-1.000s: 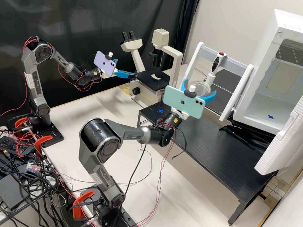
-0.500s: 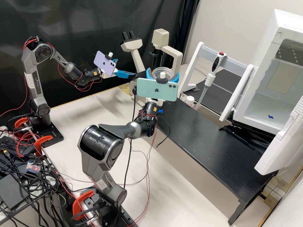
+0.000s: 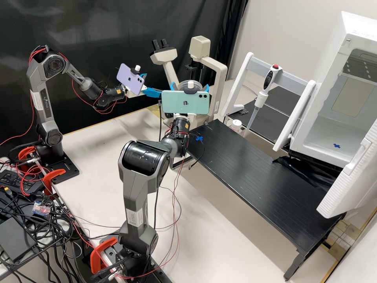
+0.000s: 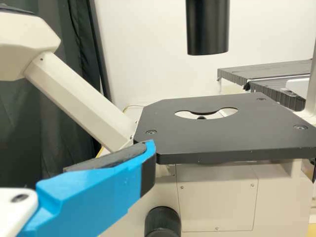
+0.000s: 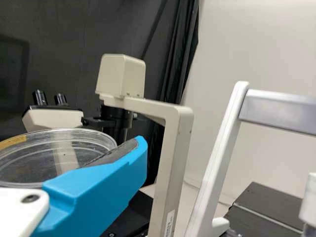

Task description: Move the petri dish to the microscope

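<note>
In the upper left-centre, my left fingers [image 3: 153, 84] are apart, while my right fingers [image 3: 189, 85], gripping the petri dish [image 3: 182, 85], have swung leftward to the microscope [image 3: 199, 48] at upper centre, so placing seems next.

My arms: dark grey shells [image 3: 135, 200], black round joints [image 3: 143, 157], thin red cables [image 3: 38, 50]
Phones: lilac phone [image 3: 130, 79] left, mint-green phone [image 3: 185, 103] right
My left gripper [image 3: 153, 84], right gripper [image 3: 190, 86]: white brackets [image 5: 19, 212], dark screws [image 5: 30, 198], bright blue fingers [image 4: 89, 197], black pads [image 4: 111, 160]
</note>
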Robot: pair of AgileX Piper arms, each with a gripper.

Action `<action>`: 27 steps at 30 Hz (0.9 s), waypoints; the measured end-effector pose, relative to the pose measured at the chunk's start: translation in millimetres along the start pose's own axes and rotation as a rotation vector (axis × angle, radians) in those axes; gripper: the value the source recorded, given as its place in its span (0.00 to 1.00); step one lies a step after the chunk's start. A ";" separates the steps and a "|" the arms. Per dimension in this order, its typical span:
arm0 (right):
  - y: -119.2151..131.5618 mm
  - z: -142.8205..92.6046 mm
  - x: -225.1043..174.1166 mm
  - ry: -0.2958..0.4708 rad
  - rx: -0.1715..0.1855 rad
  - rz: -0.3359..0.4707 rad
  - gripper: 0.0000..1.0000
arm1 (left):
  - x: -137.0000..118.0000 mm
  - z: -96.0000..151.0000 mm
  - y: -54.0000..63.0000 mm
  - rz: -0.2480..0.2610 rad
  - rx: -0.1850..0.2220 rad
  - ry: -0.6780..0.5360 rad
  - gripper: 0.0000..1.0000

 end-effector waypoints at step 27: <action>-64.5 2.2 89.5 -0.074 -0.049 -0.128 0.00 | 0.0 0.0 0.0 0.000 0.000 0.000 1.00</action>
